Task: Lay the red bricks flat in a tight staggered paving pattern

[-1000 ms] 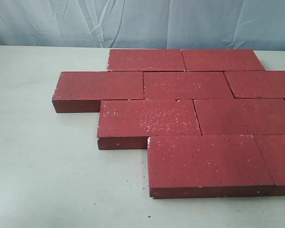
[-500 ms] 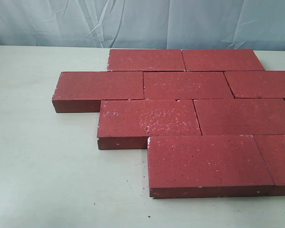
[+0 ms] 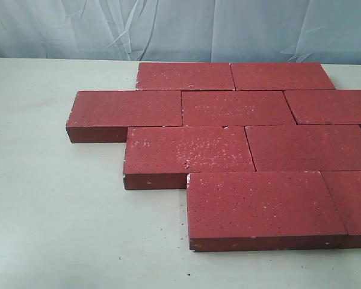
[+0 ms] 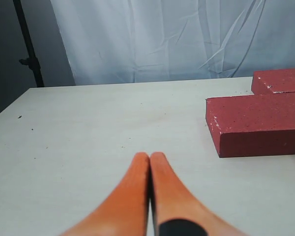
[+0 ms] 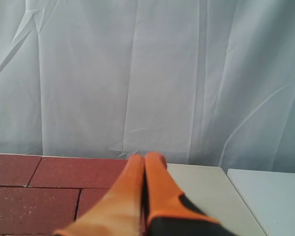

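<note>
Across the right half of the pale table (image 3: 54, 198), flat in four staggered rows: red bricks (image 3: 234, 108), nine in sight, joints down to thin lines, right-hand ends cut off by the frame edge. Reads as a paving pattern essentially complete. No arm showing in the exterior view.

Left gripper (image 4: 150, 157) pressed fully together, empty, over bare tabletop, well apart from the leftmost brick (image 4: 258, 125). Right gripper (image 5: 144, 158) likewise closed tip to tip on nothing, raised above the far rows, facing the white curtain (image 5: 137, 73).

Likely hazards from here:
- Clipping a protruding row end on any fresh approach, nudging that brick and opening a joint.
- Pushing too hard from one side and sliding the whole field.
- Chipping a rough edge through brick-on-brick contact.
</note>
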Robot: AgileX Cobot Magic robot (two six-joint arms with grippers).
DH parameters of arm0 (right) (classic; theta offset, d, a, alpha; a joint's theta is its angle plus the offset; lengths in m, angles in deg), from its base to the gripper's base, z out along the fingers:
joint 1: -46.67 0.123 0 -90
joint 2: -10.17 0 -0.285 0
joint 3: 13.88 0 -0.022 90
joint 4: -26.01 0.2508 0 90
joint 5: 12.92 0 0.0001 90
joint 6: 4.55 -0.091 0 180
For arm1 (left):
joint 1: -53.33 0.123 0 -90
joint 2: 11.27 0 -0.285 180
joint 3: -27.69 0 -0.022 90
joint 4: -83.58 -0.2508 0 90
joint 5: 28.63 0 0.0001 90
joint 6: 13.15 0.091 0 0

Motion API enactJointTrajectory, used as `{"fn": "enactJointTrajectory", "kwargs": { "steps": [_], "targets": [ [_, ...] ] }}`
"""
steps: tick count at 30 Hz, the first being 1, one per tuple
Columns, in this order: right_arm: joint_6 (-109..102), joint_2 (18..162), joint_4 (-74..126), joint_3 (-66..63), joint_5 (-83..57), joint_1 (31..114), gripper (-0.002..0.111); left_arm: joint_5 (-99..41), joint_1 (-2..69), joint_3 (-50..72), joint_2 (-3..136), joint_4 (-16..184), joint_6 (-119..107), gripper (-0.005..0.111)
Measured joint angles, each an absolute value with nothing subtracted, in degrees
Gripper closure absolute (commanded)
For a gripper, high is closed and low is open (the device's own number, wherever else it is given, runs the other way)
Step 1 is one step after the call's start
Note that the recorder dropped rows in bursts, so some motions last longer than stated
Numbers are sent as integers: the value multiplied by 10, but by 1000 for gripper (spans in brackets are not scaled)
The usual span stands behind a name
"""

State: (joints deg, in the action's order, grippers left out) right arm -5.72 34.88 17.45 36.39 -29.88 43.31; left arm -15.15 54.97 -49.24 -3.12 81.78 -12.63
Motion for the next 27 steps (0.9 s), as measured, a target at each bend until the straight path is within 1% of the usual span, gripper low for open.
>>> {"fn": "enactJointTrajectory", "kwargs": {
  "steps": [12,22,27],
  "targets": [
    [-57,290,176,523,-175,430,109,-152,550,-492,-31,818,-126,107],
    [-59,244,187,610,-162,430,109,-152,550,-492,-31,818,-126,107],
    [-59,206,192,631,-163,430,109,-152,550,-492,-31,818,-126,107]
  ]
}}
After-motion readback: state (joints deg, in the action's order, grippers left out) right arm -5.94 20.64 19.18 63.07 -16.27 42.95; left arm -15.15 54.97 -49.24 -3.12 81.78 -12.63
